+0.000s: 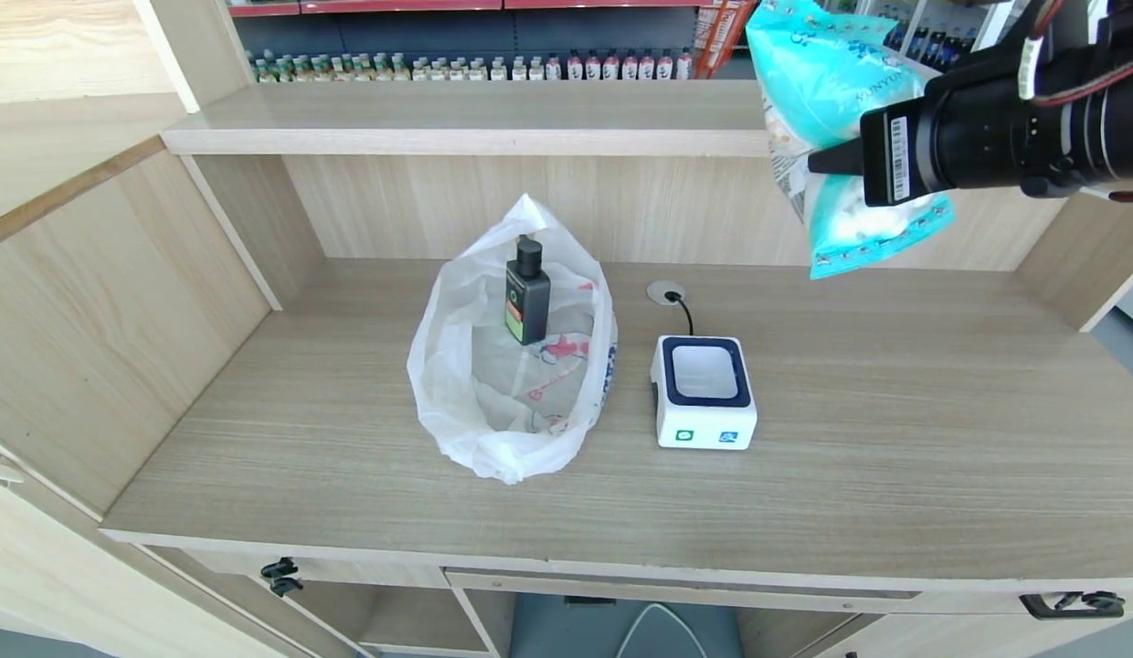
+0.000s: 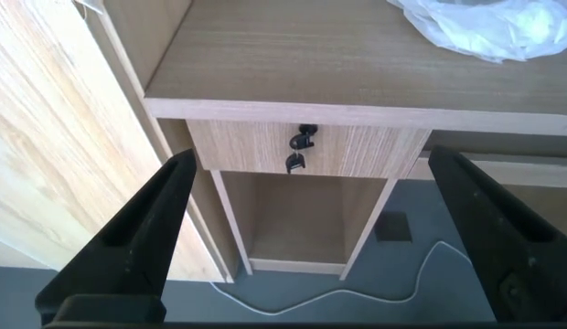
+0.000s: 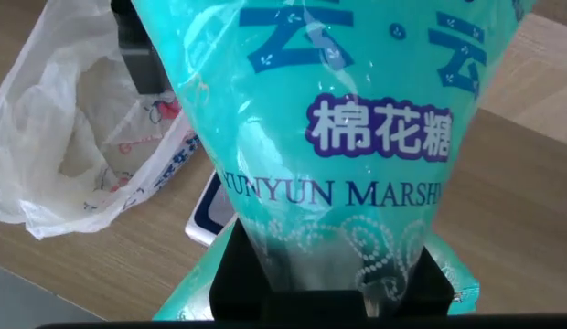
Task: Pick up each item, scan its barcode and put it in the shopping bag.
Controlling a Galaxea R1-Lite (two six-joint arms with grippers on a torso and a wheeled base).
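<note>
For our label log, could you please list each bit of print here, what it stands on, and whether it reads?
Teal packet: large characters and Latin capitals, legible, cut at the edge.
Shopping bag: red and blue print, crumpled, unreadable.
Dark bottle: label too small.
Scanner: two icons, no words.

Right pincer (image 1: 822,164) high, tight on teal packet (image 1: 813,73); left pincer (image 2: 313,160) low, jaws wide apart.

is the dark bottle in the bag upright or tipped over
Upright: the dark bottle stands inside the shopping bag, black cap on top, base down.
</note>
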